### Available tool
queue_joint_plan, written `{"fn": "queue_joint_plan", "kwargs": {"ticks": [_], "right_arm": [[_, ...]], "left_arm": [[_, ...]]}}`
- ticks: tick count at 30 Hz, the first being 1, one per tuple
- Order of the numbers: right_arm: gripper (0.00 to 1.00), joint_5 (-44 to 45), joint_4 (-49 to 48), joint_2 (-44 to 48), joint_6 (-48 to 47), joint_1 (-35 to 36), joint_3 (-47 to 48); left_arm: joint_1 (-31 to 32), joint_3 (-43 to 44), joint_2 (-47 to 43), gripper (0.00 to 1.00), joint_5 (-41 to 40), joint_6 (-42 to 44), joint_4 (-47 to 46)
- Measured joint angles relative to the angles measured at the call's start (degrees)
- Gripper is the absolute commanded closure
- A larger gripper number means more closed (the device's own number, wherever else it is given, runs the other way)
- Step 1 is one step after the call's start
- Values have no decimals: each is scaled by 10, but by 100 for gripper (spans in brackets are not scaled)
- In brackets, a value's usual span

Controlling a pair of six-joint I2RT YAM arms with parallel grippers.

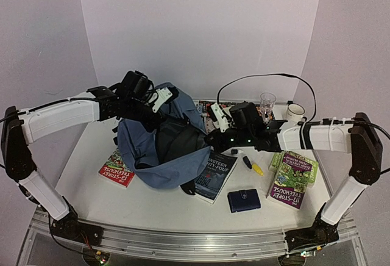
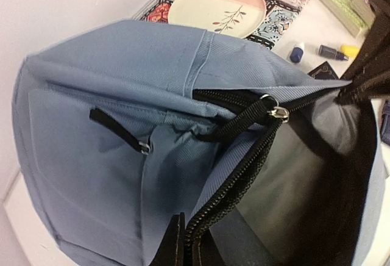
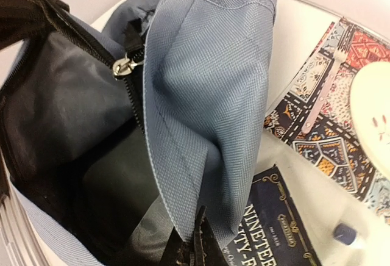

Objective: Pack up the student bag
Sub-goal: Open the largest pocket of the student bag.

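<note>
Left pincer [image 2: 184, 246] pressed together on the black zip tape at the rim of the student bag [image 1: 143, 150]. Right pincer [image 3: 196, 248] pinching the opposite rim, a fold of blue cloth caught between its dark fingers. Slung between the two, mouth agape, base slumped on the table [image 1: 91, 150].

Soft slate-blue twill with a fine diagonal rib and stitched seams. Coarse black zipper teeth, small metal sliders [image 2: 280, 113] and a flat black webbing pull just ahead of the left pincer. Smooth, dull-grey lining inside, creased.

Beyond the left pincer, past the bag's crown: a round glazed plate [image 2: 216, 7], cream and pink with a painted twig, on a busy patterned mat [image 2: 286, 10]. Just right of the right pincer: a glossy navy book [image 3: 274, 217] with gilt lettering, lying flat. Farther right, a small stitched navy wallet [image 1: 244, 200] and a green-and-purple paperback [image 1: 292, 177]. On the near side of the left pincer, down on the table, a red paperback [image 1: 117, 169], partly buried under the bag.

Cannot make out the bag's depths: only shadow and black folds. Fingertips of both pincers swallowed by cloth. Navy title cropped at the frame edge; plate sliced off in the right wrist view. Behind the right arm, a clear tumbler [image 1: 267, 102] and a white mug [image 1: 295, 112], too small for detail.
</note>
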State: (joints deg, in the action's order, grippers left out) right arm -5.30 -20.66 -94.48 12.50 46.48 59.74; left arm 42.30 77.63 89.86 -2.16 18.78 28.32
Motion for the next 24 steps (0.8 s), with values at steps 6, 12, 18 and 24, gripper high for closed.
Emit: {"fn": "queue_joint_plan", "kwargs": {"ticks": [6,12,18,24], "right_arm": [[100,4,53,-25,-3,-9,18],[97,-8,64,-57,30,-13,26],[94,-27,68,-82,61,-12,48],[57,-28,73,-87,91,-11,50]], "left_arm": [[-17,41,13,100,14,37,13],[-20,36,30,98,44,36,-5],[-21,39,106,94,5,51,-59],[-29,41,146,87,-17,60,-99]]}}
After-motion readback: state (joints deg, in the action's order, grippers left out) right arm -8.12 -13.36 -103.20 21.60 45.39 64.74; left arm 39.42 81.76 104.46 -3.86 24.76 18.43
